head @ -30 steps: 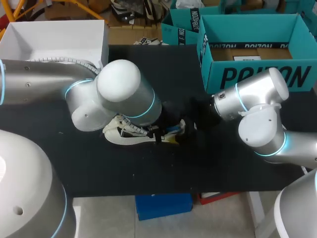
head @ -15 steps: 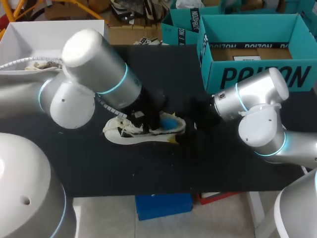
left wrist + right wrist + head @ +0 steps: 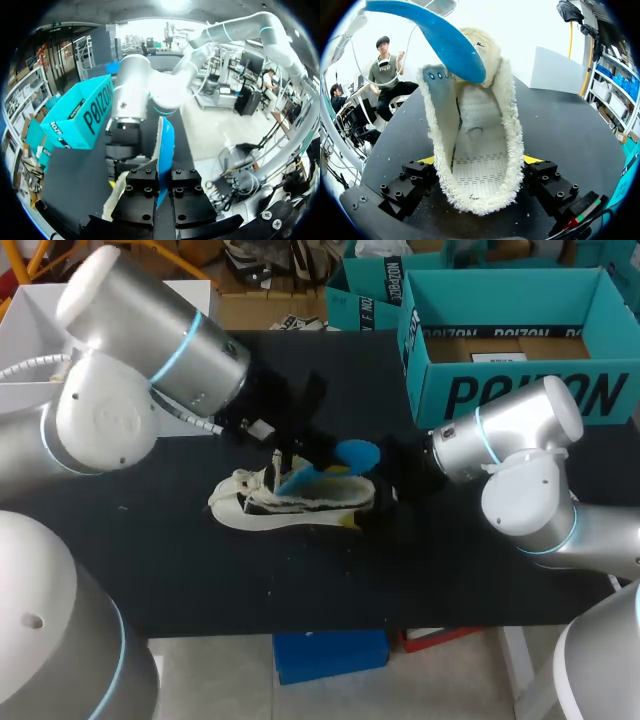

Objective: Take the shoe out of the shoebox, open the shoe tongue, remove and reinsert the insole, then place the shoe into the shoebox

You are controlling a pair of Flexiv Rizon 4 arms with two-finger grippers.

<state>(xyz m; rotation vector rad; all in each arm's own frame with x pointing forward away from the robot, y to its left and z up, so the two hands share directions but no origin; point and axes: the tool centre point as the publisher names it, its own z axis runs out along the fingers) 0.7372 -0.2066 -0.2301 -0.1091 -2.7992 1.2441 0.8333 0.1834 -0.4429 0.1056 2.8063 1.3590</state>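
Head: shoe (image 3: 262, 506) lies sole-down mid-table (image 3: 180, 570), teal box (image 3: 520, 390) well apart, far right corner. L gripper (image 3: 292, 455) holds blue insole (image 3: 345, 455), heel end raised above shoe. R gripper (image 3: 385, 502) at heel.
L wrist: jaws clamped on insole's edge.
R wrist: jaws clamped on heel's sides; insole arches over the opening.

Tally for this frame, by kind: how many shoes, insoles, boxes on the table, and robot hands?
shoe: 1
insole: 1
boxes: 2, the teal box and the white box
hands: 2, the left hand and the right hand
Total: 6
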